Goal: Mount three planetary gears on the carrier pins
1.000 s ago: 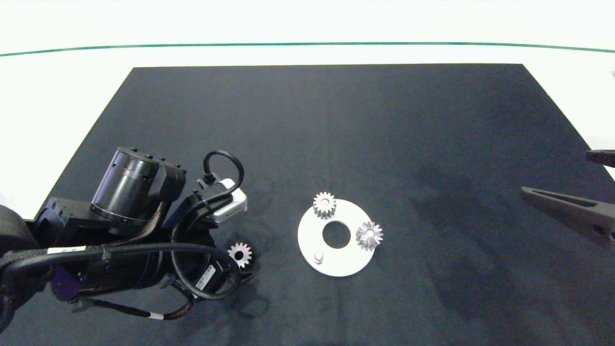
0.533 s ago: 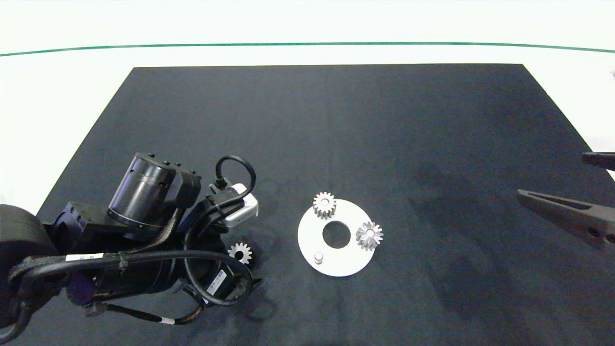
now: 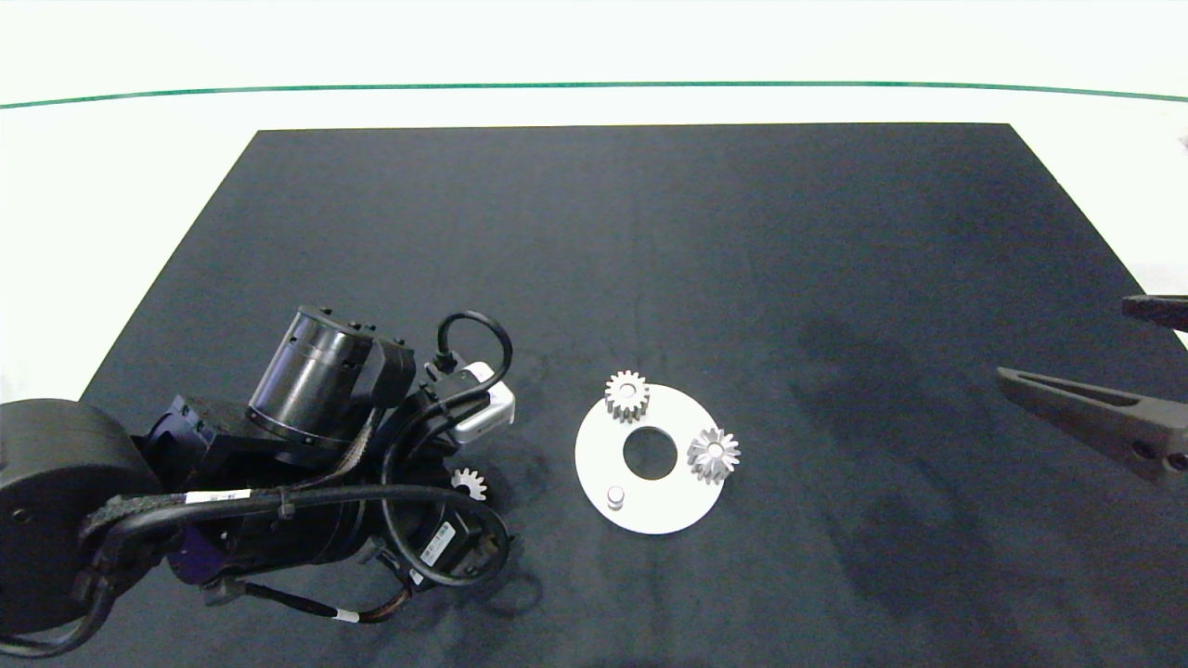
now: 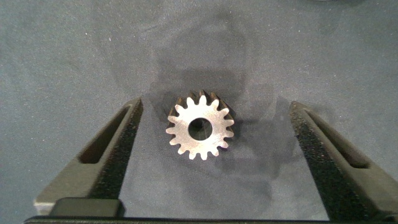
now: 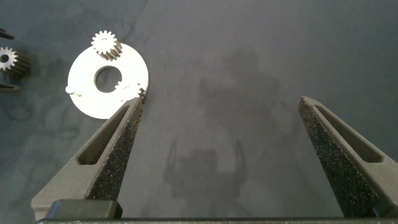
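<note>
My left pincer (image 4: 202, 158) hung low over the dark mat-covered surface (image 3: 650, 241), at about eight o'clock from the flat white ring-shaped disc (image 3: 649, 495). Its two grey fingers (image 4: 109, 152) stood wide apart, gripping nothing. Between them lay a small silver toothed metal gear with a round centre hole (image 4: 200, 127), flat on the mat, clear of both fingers, with a gap on each side. From the head camera only part of that loose gear (image 3: 470, 482) showed past the left wrist body, well apart from the disc, at about nine o'clock from it.

On the disc, one silver gear (image 3: 626, 395) sat at roughly eleven o'clock of the large centre hole. A second silver gear (image 3: 714, 454) sat at roughly three o'clock, near the disc's rim. At about seven o'clock a short white cylindrical pin (image 3: 614, 497) stood bare, with no gear on it.

My right pincer (image 5: 221, 155) was held well off at the surface's three o'clock edge, far from the disc. Its fingers (image 5: 112, 146) were spread wide, empty. In its wrist camera the disc (image 5: 84, 99) with both seated gears appeared beyond one finger, and the loose gear (image 5: 9, 59) lay farther out.
</note>
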You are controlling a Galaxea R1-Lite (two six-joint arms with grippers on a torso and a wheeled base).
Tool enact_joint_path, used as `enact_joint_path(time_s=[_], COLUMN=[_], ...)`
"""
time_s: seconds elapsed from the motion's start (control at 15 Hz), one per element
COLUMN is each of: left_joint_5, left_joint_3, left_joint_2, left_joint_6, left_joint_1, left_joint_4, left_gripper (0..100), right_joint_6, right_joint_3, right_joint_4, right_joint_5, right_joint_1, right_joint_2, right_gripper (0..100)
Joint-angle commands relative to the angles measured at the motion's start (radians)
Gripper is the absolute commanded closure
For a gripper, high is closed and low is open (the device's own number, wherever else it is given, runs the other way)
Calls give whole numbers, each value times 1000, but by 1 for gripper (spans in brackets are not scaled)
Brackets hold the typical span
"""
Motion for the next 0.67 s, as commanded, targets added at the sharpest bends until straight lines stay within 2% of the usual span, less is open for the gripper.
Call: enact_joint_path(time_s=[0.07, 0.67], left_joint_5=[1, 4], left_joint_3=[0, 12], left_joint_2=[4, 12], left_joint_6=[2, 5], left_joint_1=[3, 25], left_joint_4=[1, -2], left_gripper=[13, 31], right_joint_6=[-1, -1], right_joint_3=[1, 4], right_joint_4=[1, 2], right_joint_5=[-2, -4], right_joint_1=[0, -1], right_joint_2=[9, 11], right_gripper=[0, 0])
